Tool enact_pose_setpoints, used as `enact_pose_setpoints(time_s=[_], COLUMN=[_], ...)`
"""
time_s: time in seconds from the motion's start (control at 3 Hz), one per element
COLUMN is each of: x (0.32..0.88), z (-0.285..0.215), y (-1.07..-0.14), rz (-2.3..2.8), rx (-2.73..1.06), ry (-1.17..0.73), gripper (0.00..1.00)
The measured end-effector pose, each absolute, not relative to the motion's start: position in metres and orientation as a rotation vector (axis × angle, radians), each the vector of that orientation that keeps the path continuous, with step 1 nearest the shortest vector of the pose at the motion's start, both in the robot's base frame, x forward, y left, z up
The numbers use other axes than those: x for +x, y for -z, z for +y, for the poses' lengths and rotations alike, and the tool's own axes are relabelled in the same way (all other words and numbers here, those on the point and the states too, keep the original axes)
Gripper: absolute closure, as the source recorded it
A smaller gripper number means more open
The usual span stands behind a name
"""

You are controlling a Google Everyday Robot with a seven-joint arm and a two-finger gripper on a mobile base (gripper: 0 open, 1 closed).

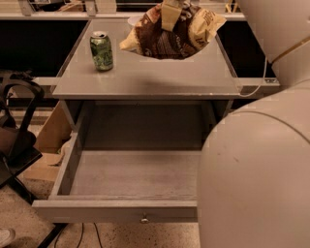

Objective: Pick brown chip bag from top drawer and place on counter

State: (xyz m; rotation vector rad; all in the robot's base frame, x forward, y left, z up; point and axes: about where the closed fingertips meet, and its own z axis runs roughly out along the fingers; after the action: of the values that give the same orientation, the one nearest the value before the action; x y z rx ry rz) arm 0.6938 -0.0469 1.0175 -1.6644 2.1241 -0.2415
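Floor (22,193): pale, speckled, with cables (93,235) lying below the desk (145,80). Black chair (14,138) at left, cardboard box (51,133) just beside it. Surroundings behind are dark. Pincer (170,12) at top edge, clamped on the brown chip bag (164,41).

No lettering is showing legibly on the brown chip bag (162,41), which the gripper (173,10) is pinching at the view's top edge.
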Motion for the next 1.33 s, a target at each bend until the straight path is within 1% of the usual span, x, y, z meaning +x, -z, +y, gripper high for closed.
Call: enact_pose_setpoints(time_s=[0.33, 0.67, 1.0, 1.33], x=[0.694, 0.735, 0.79, 0.827], z=[-0.047, -0.064, -0.087, -0.097], y=[-1.017, -1.019, -1.019, -1.01], rz=[2.123, 2.139, 2.155, 2.168], rx=[-1.664, -1.587, -1.427, -1.301], ry=[0.242, 0.374, 0.543, 0.621], gripper=[1.0, 1.0, 1.0, 1.0])
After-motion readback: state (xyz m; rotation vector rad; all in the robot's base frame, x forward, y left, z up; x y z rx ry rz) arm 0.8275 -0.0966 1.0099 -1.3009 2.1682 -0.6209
